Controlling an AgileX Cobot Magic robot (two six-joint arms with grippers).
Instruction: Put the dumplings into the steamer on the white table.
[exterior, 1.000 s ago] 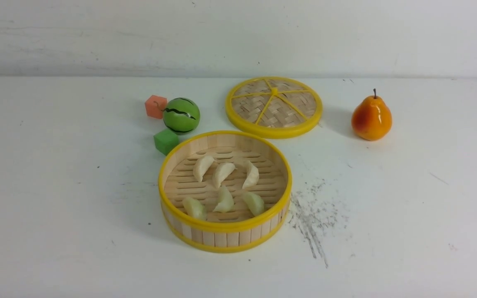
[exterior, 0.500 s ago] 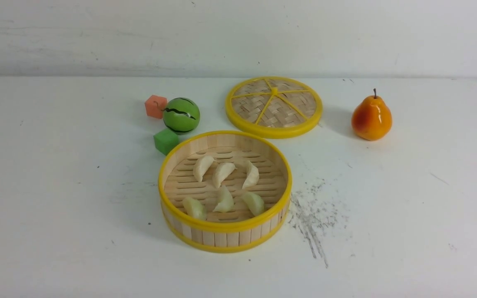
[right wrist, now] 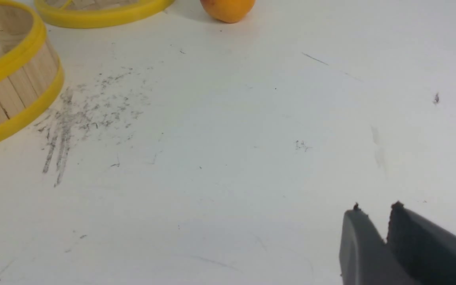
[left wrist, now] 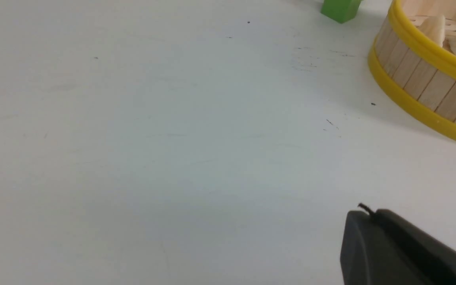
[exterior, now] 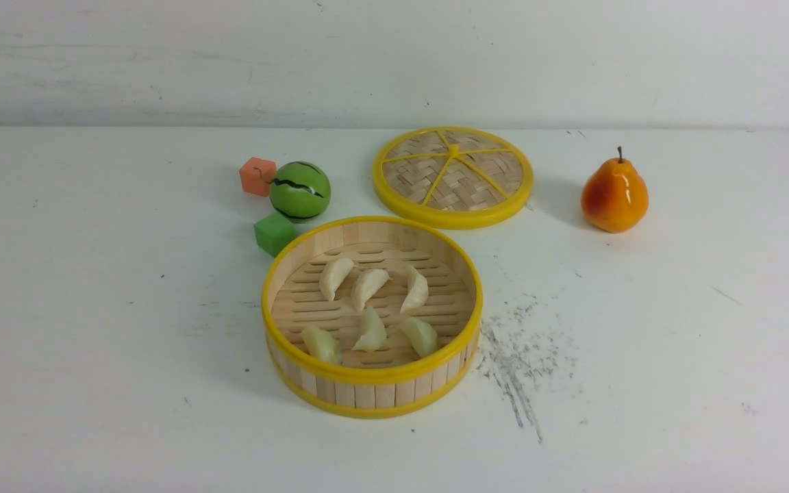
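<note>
Dumplings [exterior: 367,307], six of them, lie inside the steamer [exterior: 372,394] on its slatted floor: three in a far row and three in a near row, none stacked on another. That steamer stands on the white table [exterior: 93,308] near the middle of the front view, with a patch of grey scuff marks [exterior: 518,356] just to its right. Its woven lid [exterior: 453,177] lies flat behind it, apart from the basket. A green cube [exterior: 274,233] sits just beside the steamer's far-left rim, a small toy watermelon [exterior: 300,192] behind that, and an orange cube [exterior: 257,176] touching or nearly touching the melon's left side. A pear [exterior: 614,195] stands upright to the right of the lid. The left gripper [left wrist: 364,215] hovers over bare table with its jaws together, holding nothing. The right gripper [right wrist: 374,213] hangs over bare table too, its jaws slightly apart with nothing between them.
</note>
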